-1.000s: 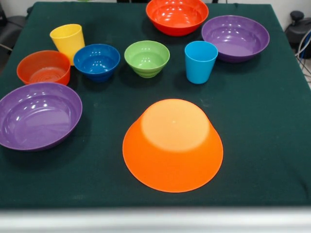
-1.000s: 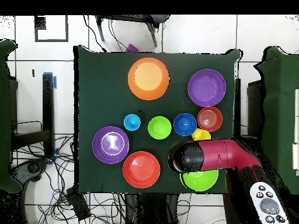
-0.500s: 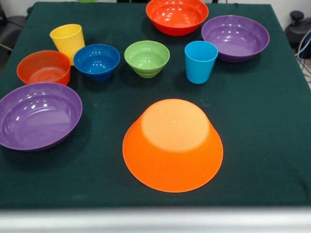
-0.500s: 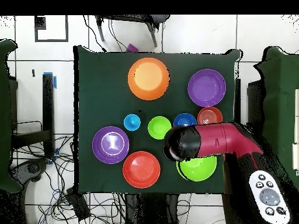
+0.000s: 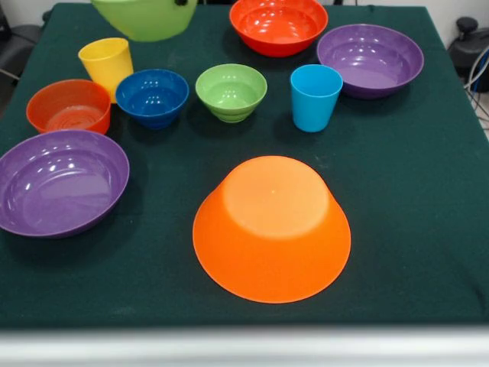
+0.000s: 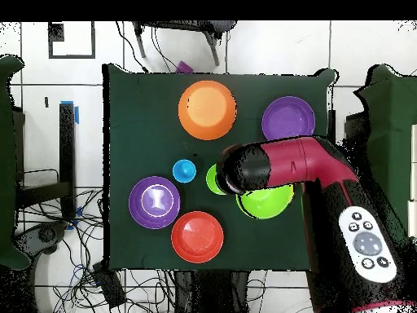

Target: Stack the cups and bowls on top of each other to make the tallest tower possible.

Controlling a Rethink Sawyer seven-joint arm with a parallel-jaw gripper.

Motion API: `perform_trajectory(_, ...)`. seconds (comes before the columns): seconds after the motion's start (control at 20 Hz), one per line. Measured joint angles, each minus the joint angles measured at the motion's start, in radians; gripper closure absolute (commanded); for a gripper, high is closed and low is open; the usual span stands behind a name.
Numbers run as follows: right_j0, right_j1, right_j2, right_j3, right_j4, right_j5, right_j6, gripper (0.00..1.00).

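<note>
From the front, a large green bowl (image 5: 145, 18) hangs clear of the tabletop (image 5: 412, 191) at the top edge; a dark bit at its rim is all we see of the fingers (image 5: 182, 3), so we cannot tell how far they are parted, though the bowl's height suggests they carry it. Directly beneath them stand the yellow cup (image 5: 107, 66) and blue bowl (image 5: 152, 96). The upturned orange bowl (image 5: 272, 228), our likely base, lies well beyond, toward the near edge. We judge the carry should stay high over the small green bowl (image 5: 231, 91) and light blue cup (image 5: 315, 96), then settle centred on the orange base.

From overhead, the arm (image 6: 293, 167) covers the fingers. The green bowl (image 6: 267, 200) shows under it, the orange bowl (image 6: 207, 109) ahead across open cloth. Open room surrounds that base; a purple bowl (image 6: 287, 119) lies beside the path.
</note>
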Motion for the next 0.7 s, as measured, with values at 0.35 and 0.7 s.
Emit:
perform_trajectory(0.35, 0.069, 0.102, 0.06, -0.191, -0.002, 0.051, -0.099, 1.0)
perform_trajectory(0.7, 0.131, 0.18, 0.078, -0.326, -0.004, 0.112, -0.194, 1.0)
